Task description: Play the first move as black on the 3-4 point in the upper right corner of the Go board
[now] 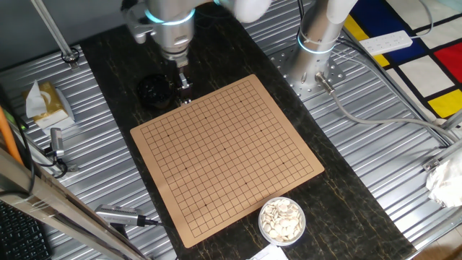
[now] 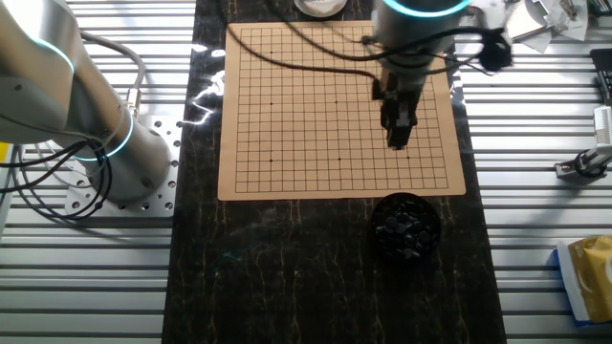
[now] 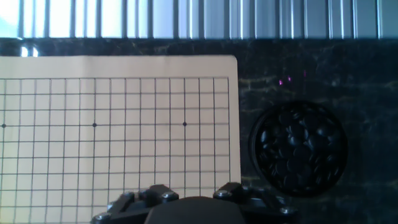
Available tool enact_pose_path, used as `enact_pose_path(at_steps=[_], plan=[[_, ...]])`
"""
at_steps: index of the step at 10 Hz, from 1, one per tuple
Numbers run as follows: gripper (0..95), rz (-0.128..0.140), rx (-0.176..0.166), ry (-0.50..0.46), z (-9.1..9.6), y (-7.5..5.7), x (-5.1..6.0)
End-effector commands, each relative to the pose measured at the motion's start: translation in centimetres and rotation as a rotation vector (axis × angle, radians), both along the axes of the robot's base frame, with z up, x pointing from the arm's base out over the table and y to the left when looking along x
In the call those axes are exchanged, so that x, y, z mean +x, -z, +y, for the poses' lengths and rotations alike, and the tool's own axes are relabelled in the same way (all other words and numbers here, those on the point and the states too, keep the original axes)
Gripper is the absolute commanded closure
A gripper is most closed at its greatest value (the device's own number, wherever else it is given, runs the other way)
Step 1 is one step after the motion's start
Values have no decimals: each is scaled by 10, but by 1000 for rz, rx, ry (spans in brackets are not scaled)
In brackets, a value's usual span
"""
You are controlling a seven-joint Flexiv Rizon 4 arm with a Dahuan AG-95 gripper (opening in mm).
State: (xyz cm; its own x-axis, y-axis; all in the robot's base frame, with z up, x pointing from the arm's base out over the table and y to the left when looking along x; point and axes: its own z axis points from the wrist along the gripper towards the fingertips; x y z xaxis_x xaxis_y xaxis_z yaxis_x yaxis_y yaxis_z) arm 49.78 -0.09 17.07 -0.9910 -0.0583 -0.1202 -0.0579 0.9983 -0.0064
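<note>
The tan Go board (image 1: 231,159) lies bare, with no stone on it. A black bowl (image 1: 153,90) full of glossy black stones stands just off its far corner. It also shows in the other fixed view (image 2: 405,227) and in the hand view (image 3: 298,149). My gripper (image 1: 185,87) hangs above the board's edge area next to that bowl (image 2: 399,143). Its fingers are wide open, and I cannot make out a stone between them. In the hand view only the gripper's knuckles show, over the board (image 3: 93,155). The crossings beside the corner star dot (image 3: 185,124) are bare.
A bowl of white stones (image 1: 282,220) stands off the board's opposite edge. My arm's base (image 1: 317,43) stands beside the dark mat. A tissue box (image 1: 47,101) and tools (image 1: 119,215) lie on the ribbed metal table.
</note>
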Motion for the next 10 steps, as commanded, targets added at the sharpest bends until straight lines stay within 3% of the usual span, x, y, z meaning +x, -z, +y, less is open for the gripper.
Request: enact_pose_path(at_steps=[1, 10], plan=[[950, -28, 2, -19, 1, 1, 2], [950, -28, -1, -33, 1, 1, 2]])
